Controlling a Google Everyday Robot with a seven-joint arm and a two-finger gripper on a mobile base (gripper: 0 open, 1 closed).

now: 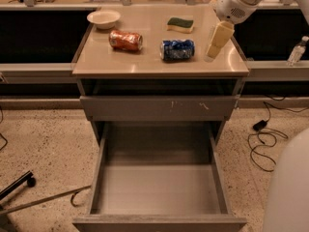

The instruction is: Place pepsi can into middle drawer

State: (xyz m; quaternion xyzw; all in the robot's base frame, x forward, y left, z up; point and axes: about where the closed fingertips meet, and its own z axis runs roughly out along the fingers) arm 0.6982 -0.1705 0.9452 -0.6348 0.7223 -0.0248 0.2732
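Pepsi can (pixel 177 50) lies on its side near the front of the cabinet top (pixel 145 65), with an orange can (pixel 125 40) to its left, a green sponge (pixel 180 24) behind it and a white bowl (pixel 103 18) at the back left corner. The gripper (pixel 210 56) hangs over the right part of the top, tilted down and leftward, just right of the pepsi can and not touching it; it carries nothing, and whether it is open or closed cannot be told from this angle. The middle drawer (pixel 100 173) is pulled out below the scratched closed drawer front (pixel 145 108), its grey floor bare.
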